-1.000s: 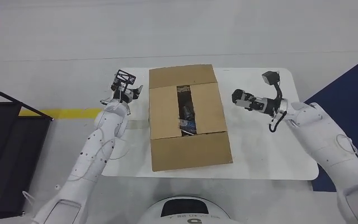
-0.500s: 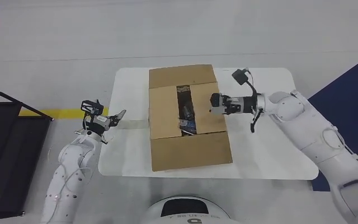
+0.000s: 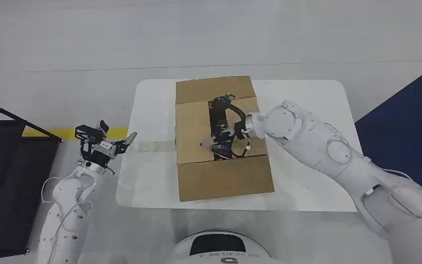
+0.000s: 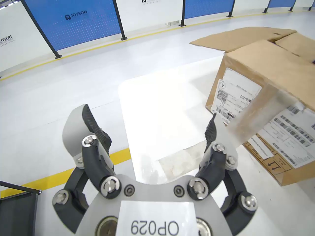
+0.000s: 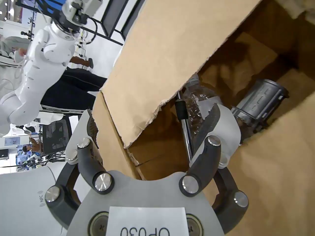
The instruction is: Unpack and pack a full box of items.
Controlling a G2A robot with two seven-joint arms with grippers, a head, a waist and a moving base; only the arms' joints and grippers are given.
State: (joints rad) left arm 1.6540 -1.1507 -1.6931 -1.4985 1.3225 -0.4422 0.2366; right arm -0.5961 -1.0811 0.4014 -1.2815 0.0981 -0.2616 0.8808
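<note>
White table (image 3: 303,132), cardboard box (image 3: 224,175) at its middle, flaps parted, right claw (image 5: 152,116) spread astride one flap's edge at the gap, left claw (image 4: 149,116) spread off the table's left side, clear bottle (image 5: 194,99) and grey canister (image 5: 260,101) inside.

The box (image 3: 192,132) is matt brown cardboard, its flap edge torn rough and fibrous. On the box's side are white paper labels (image 4: 237,94) and a strip of glossy clear tape (image 4: 256,114). Inside the box lie a crinkled clear plastic bottle (image 5: 194,104) and a ribbed grey metal can (image 5: 260,99). Under the box, the white table (image 3: 155,112) is smooth, faintly shiny. The left gripper (image 4: 149,114) and right gripper (image 5: 153,112) have smooth grey shells, rough black pads (image 4: 96,128), bright metal screws (image 4: 110,187)
</note>
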